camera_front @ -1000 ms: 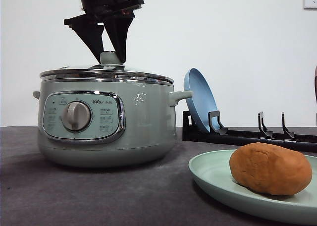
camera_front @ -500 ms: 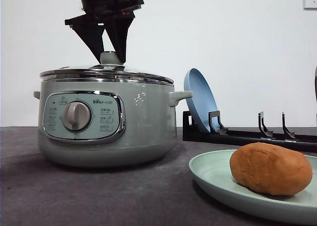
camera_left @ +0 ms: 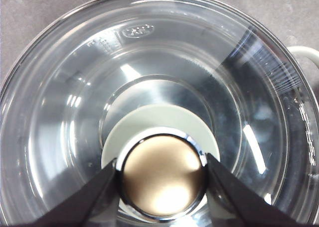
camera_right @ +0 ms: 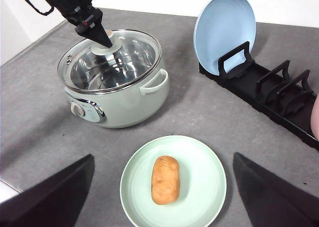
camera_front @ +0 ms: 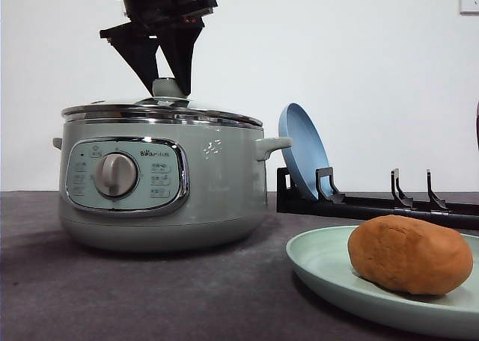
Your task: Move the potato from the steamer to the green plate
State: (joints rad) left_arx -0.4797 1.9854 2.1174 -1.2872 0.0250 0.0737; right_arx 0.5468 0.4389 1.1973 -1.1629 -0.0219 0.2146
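Potato [camera_front: 409, 254], smooth orange-brown and oval, lies on the pale mint-green round plate [camera_front: 322, 260] at the lower right of the front frame. Left of it stands the sage-green round electric steamer [camera_front: 161, 180], its chrome-rimmed panel marked "Bear" beside a grey dial [camera_front: 115, 175]. The glass lid [camera_right: 110, 61] is seated on the pot. The left gripper [camera_front: 171, 84] is clamped on the lid's green knob [camera_left: 163, 177], fingers touching both sides. The right gripper [camera_right: 162, 197] hangs above the plate, fingers wide apart. A blue plate [camera_front: 301, 150] leans upright in a black rack [camera_front: 374, 206].
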